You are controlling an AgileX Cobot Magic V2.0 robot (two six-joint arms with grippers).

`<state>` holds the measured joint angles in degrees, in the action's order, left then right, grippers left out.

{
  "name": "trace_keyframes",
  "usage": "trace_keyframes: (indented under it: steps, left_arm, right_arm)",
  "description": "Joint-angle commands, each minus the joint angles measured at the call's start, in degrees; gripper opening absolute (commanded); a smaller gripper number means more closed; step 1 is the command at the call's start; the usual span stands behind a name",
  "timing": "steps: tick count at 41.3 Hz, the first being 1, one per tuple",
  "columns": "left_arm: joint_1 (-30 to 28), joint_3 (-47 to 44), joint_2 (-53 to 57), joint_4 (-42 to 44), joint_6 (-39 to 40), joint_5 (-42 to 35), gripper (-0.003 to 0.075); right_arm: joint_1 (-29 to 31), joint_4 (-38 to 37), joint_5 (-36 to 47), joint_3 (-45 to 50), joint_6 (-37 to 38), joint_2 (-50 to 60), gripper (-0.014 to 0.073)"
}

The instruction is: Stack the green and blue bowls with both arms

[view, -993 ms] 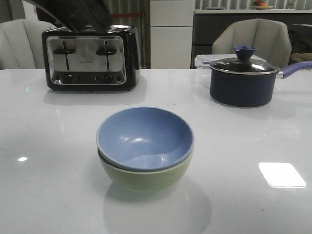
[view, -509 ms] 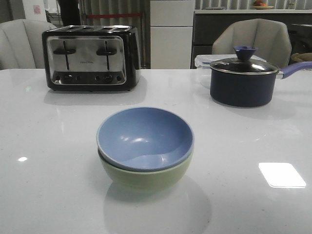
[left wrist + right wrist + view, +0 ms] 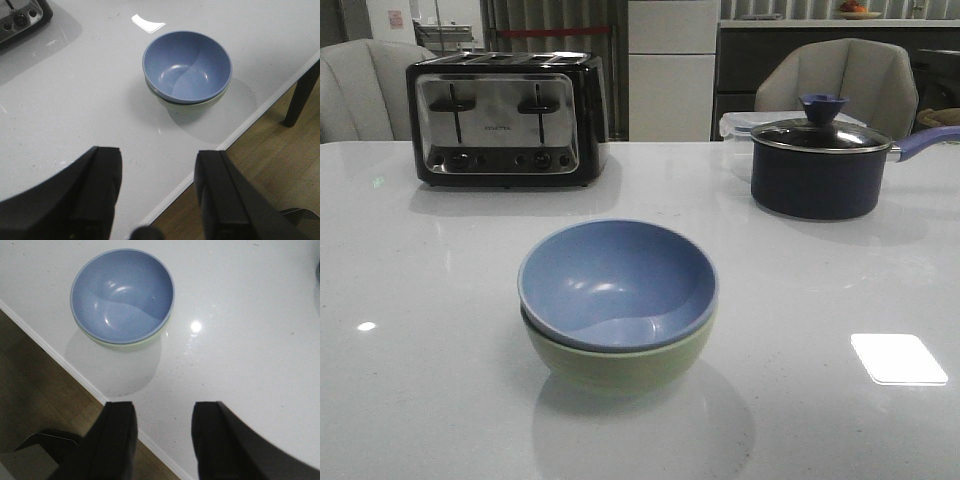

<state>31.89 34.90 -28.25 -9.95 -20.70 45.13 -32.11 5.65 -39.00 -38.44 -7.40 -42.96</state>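
Observation:
The dusty blue bowl (image 3: 617, 280) sits nested inside the pale green bowl (image 3: 620, 365) on the white table, near its front edge. The stack also shows in the left wrist view, blue bowl (image 3: 187, 66) over a sliver of green bowl (image 3: 212, 101), and in the right wrist view, blue bowl (image 3: 122, 295) over green bowl (image 3: 130, 346). My left gripper (image 3: 157, 165) is open and empty, high above the table's front edge, well away from the bowls. My right gripper (image 3: 163, 417) is open and empty, likewise back over the front edge. Neither arm shows in the front view.
A black and chrome toaster (image 3: 505, 120) stands at the back left. A dark navy saucepan (image 3: 817, 165) with a glass lid stands at the back right. Chairs stand behind the table. The wooden floor (image 3: 280, 170) lies beyond the table's front edge (image 3: 65, 365).
A dark arm that crossed the top left of the front view a second ago has gone out of view. The bowls have not moved.

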Motion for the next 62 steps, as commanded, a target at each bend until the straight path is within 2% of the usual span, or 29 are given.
trace_keyframes:
  steps: [1,5,10,16,41,45,54,59,62]
  left_arm:
    - [0.36,1.02,-0.22,-0.69,1.47,-5.61,0.04]
    - [0.36,1.03,-0.22,-0.69,3.12,-5.61,0.0349]
    - [0.36,1.03,-0.22,-0.69,3.49,-5.61,0.0233]
    - [0.36,1.03,-0.22,-1.16,3.57,-5.61,0.0088]
    - [0.08,0.99,0.85,-0.1,3.57,-5.95,0.0096]
    - [-4.81,-0.03,4.41,-0.63,3.1,-7.54,0.0096]
    - [-22.71,-5.64,13.9,-3.08,3.2,-14.93,0.0096]
    - [-27.81,-8.92,17.41,-3.26,3.2,-17.7,0.0096]
    - [-28.8,-11.52,19.41,-2.27,4.72,-20.1,0.0097]
  right_arm:
    - [-0.05,-0.58,3.61,-1.63,-0.64,0.25,0.0391]
    - [-0.05,-0.58,3.61,-1.63,-0.64,0.25,0.0306]
    - [-0.05,-0.58,3.61,-1.63,-0.64,0.25,0.0149]
    - [-0.05,-0.58,3.61,-1.63,-0.64,0.25,0.0019]
    - [-0.05,-0.58,3.61,-1.63,-0.64,0.25,0.0029]
    - [-0.05,-0.58,3.61,-1.63,-0.64,0.25,0.0029]
    - [-0.05,-0.58,3.61,-1.63,-0.64,0.25,0.0029]
    - [-0.05,-0.58,3.61,-1.63,-0.64,0.25,0.0029]
    - [-0.05,-0.58,3.61,-1.63,-0.64,0.25,0.0029]
